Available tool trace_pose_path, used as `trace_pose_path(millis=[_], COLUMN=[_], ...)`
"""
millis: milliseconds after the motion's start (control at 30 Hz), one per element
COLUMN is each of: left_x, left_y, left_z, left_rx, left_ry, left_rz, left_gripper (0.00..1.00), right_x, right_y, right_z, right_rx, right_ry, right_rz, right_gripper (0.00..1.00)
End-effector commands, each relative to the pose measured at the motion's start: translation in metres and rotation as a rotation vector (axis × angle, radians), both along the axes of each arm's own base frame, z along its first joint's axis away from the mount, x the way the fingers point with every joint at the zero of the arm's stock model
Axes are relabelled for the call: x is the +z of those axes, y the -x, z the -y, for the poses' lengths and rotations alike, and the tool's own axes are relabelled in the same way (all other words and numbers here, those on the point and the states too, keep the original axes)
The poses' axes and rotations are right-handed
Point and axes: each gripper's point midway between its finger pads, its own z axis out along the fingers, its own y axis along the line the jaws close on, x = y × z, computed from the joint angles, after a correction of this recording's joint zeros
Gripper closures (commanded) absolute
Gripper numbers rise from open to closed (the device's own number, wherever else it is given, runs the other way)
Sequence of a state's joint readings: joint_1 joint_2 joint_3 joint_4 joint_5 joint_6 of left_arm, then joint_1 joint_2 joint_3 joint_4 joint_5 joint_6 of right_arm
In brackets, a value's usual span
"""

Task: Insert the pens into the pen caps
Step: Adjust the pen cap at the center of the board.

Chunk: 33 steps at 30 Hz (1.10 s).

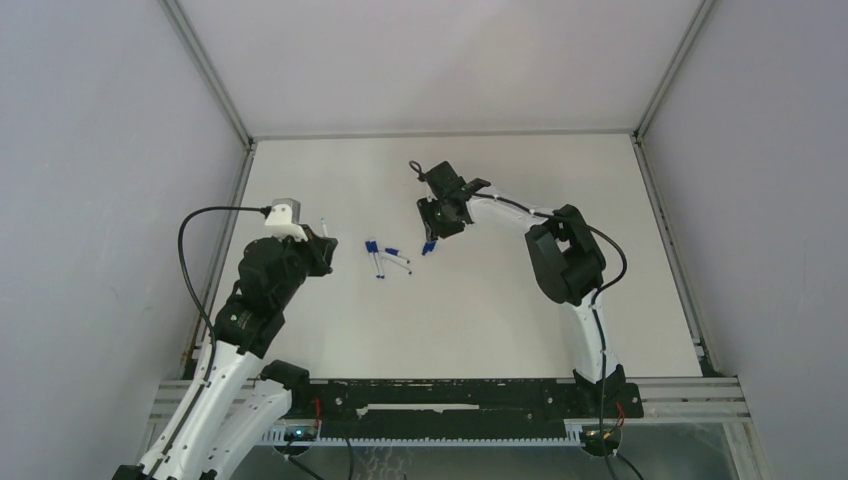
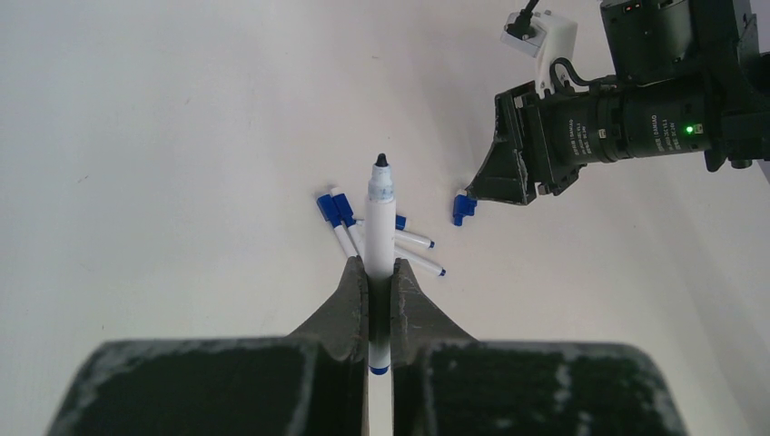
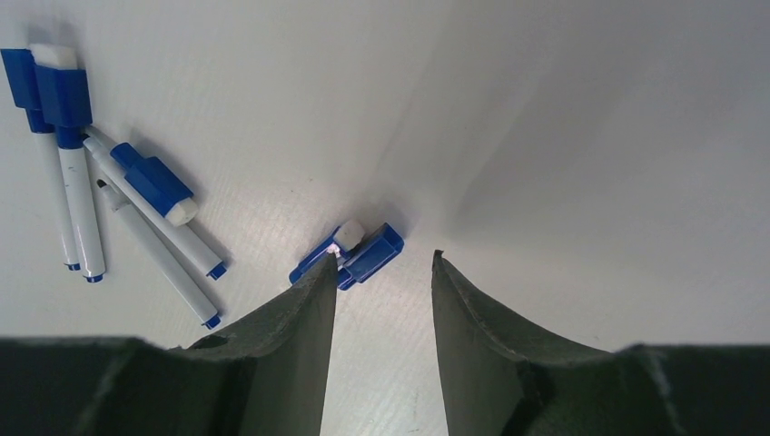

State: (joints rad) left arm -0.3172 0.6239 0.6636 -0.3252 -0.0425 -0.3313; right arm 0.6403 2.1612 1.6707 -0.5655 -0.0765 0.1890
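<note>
My left gripper is shut on a white pen. The pen is uncapped, and its dark tip points forward, away from the fingers. In the top view this gripper sits left of a cluster of white pens lying on the table, some with blue caps on. A loose blue pen cap with a white end lies flat on the table. My right gripper is open low over it. Its left fingertip is at the cap's edge, and part of the cap shows between the jaws.
The pen cluster lies a short way left of the loose cap, between the two arms. The white table is enclosed by grey walls on the left, right and back. The right arm's elbow rises at centre right.
</note>
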Motion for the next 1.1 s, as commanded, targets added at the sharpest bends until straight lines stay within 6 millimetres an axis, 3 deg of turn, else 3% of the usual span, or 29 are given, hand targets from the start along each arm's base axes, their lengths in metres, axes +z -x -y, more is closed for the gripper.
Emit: trace_pose_path(millis=[0,433,733,1067], left_x=[0.009,0.009,0.01,0.01], left_y=[-0.003,-0.003,-0.003,-0.003], left_z=[-0.003,-0.002,-0.004,-0.004], left_rx=[0.009,0.006,0.014,0.011], left_ry=[-0.008,-0.006,-0.009,-0.007], left_rz=[0.034,0.034,0.038,0.037], left_gripper=[1.0,1.0,1.0,1.0], right_x=[-0.001,-0.018,-0.018,0.026], right_y=[-0.001,0.001,0.001,-0.004], right_z=[-0.007,-0.003,-0.011,-0.026], right_rx=[0.004,0.017,0.046,0.051], right_ry=[-0.003,0.064,0.059,-0.1], right_rz=[0.005,-0.005,-0.014,0.039], right_gripper=[0.5,0.53,0.52,0.45])
